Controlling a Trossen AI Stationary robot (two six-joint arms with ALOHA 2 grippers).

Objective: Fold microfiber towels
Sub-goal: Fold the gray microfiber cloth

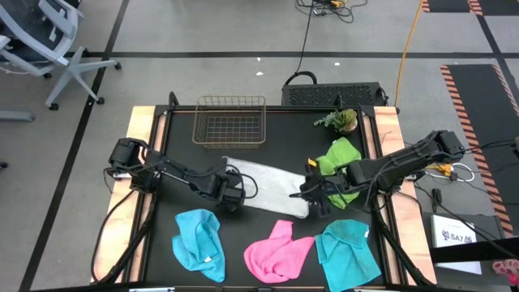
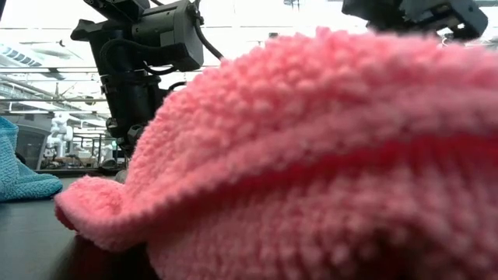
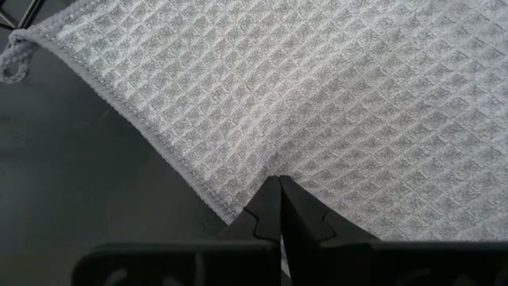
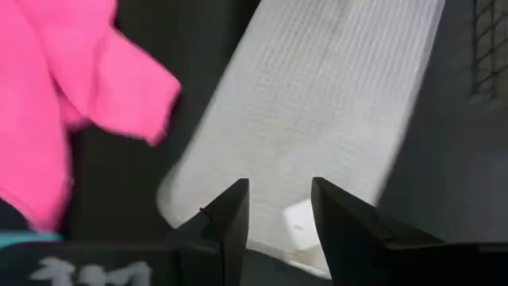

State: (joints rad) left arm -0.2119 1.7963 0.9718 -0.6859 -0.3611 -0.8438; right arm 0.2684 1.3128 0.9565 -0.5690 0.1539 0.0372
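Observation:
A white-grey towel [image 1: 268, 182] lies as a long strip across the middle of the black table [image 1: 178, 154]. My left gripper [image 1: 235, 197] is shut at the strip's left end [image 3: 317, 95]. My right gripper [image 1: 312, 195] hangs open over the strip's right end [image 4: 317, 103], above a small white label [image 4: 298, 218], and touches nothing. A pink towel [image 1: 277, 250] and two cyan towels [image 1: 199, 239] [image 1: 349, 251] lie crumpled along the near edge. A lime green towel [image 1: 339, 162] lies bunched under the right arm. In the low view the pink towel [image 2: 311, 155] hides both grippers. My left gripper has its shut fingertips [image 3: 270, 199] on the white-grey towel just inside its hemmed edge [image 3: 238, 208], at the strip's left end. The fingers come steeply from above, slanting from the table's left. The towel lies flat on the table. I cannot tell whether the tips pinch cloth or only press it.
A copper wire basket [image 1: 230, 122] stands at the far middle of the table and a small green plant [image 1: 340, 120] at the far right. Bare black table shows left of the basket and between the strip and the near towels.

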